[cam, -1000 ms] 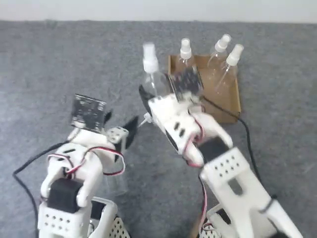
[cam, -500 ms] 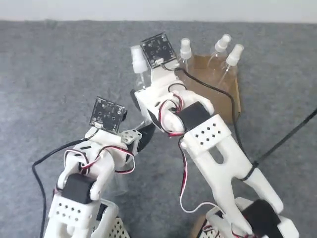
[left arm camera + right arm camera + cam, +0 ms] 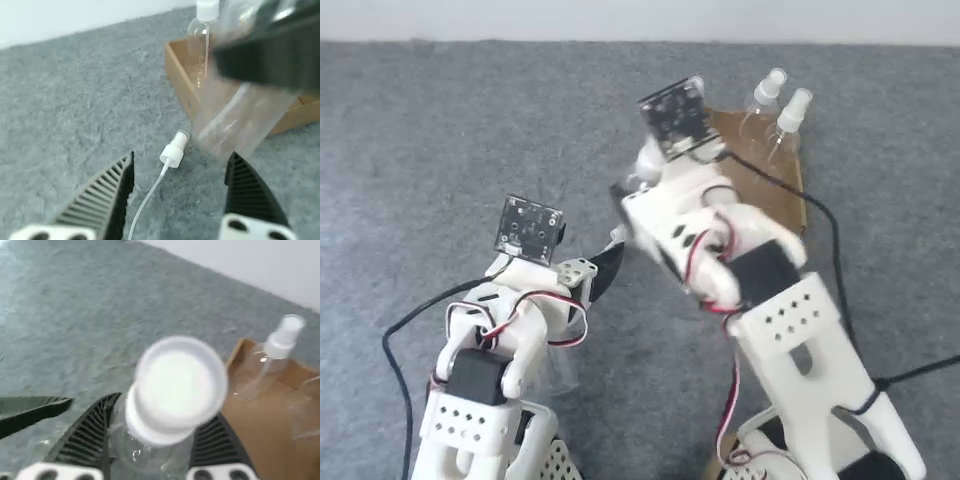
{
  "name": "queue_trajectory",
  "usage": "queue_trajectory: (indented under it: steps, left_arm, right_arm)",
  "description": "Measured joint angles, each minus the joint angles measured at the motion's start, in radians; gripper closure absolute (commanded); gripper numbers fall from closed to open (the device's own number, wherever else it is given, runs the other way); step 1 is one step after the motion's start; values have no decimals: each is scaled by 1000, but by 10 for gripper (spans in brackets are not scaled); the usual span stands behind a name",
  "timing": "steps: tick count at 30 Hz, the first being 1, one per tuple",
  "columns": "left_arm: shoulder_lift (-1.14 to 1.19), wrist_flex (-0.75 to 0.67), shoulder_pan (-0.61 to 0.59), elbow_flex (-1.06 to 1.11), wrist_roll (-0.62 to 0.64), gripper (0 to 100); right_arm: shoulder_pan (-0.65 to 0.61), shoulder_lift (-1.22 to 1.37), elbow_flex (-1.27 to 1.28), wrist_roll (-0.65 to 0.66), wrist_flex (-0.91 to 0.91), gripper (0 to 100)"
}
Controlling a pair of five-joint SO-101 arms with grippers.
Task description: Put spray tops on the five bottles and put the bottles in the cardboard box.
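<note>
Two jobs are in hand over a grey carpet (image 3: 440, 120). At far left, the left gripper (image 3: 181, 159) hangs with its jaws spread wide and nothing between them. It is poised above a loose spray top (image 3: 175, 149) that lies on its side on the carpet, thin tube trailing. Next along, the right gripper (image 3: 162, 415) is clamped round the body of a clear bottle (image 3: 175, 382) already wearing its white top. The bottle is being carried just left of the cardboard box (image 3: 790, 205); its base is clear of the carpet. At right, three more topped bottles (image 3: 767, 98) stand inside the box. The held bottle looks like empty, thin-walled plastic: light, smooth, likely to slip or dent under a hard squeeze, and tall enough to topple when set down. The body below the shoulder appears the safest place to hold, since the top may pull loose.
</note>
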Motion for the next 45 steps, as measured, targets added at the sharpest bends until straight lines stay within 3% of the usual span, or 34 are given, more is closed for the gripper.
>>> queue_trajectory:
  steps: [8, 13, 26, 45]
  left_arm:
    - [0, -34, -89, 11, 0, 995]
    - [0, -95, -184, 43, 5, 988]
    - [0, -104, -167, 48, 0, 988]
    - [0, -104, -167, 48, 0, 988]
  right_arm:
    - [178, 83, 0, 106, -127, 993]
    - [210, 253, 0, 112, -253, 993]
    - [264, 565, 2, 114, -532, 993]
    - [288, 710, 2, 114, -615, 991]
